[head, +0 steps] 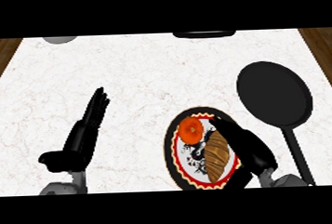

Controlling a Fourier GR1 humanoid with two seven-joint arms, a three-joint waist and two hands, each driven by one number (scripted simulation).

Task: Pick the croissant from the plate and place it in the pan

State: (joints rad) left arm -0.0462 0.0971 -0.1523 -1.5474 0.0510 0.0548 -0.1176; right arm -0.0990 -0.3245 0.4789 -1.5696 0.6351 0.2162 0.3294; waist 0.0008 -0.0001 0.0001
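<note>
Spanning the view: one white marbled counter (160,72). One round black pan (274,94), long thin handle, right of one oval patterned plate (171,148). On plate: one ridged brown croissant (218,156), one round orange fruit (192,129). Two black hands: right hand (244,141) over the plate's right edge beside the croissant, fingers extended, nothing held; left hand (87,126) straight-fingered, empty, at left.

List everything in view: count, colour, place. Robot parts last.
Croissant: one, golden brown, on the plate's right half.
Round orange food: one, on the plate's far part; kind unclear.
Plate: one, patterned with dark rim, near centre-right.
Pan: one, black, right of the plate, handle toward the robot.
Counter: one, white marble.
Grey object: one, far left edge.
Black object: one, far edge.
Left hand: black, open, resting at left.
Right hand: black, at the croissant.
</note>
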